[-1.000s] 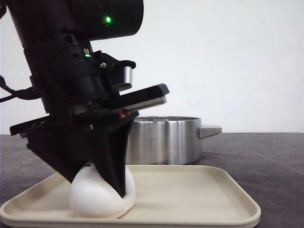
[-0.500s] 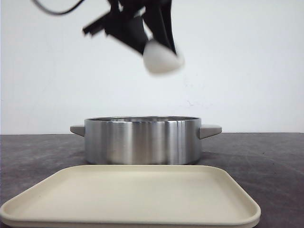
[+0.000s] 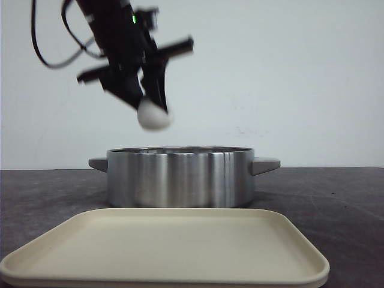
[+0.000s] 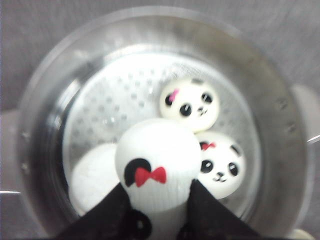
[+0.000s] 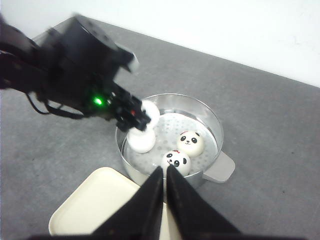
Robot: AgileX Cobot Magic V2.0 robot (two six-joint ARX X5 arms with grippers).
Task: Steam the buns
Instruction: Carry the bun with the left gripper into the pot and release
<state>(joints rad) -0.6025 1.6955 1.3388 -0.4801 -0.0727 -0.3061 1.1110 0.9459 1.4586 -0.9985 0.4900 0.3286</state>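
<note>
My left gripper (image 3: 153, 111) is shut on a white panda bun (image 3: 154, 117) and holds it in the air just above the left part of the steel steamer pot (image 3: 180, 177). In the left wrist view the held bun (image 4: 157, 160), with a black ear and a red bow, sits between the black fingers (image 4: 112, 212), directly over the pot's perforated floor. Three more buns lie inside the pot (image 5: 210, 120): two face up (image 5: 190, 143) (image 5: 176, 161), one shows plain white (image 5: 141, 141). My right gripper (image 5: 164, 171) is shut on nothing, high above the pot's near rim.
A cream tray (image 3: 180, 246) lies in front of the pot with nothing on it. The pot has a flat grey handle (image 3: 266, 163) on each side. The tabletop (image 5: 270, 165) is dark grey, and a white wall stands behind.
A few seconds ago my left gripper was gripping the bun on the tray. It lifted it high, moved it back over the pot, and has now come down and to the left.
</note>
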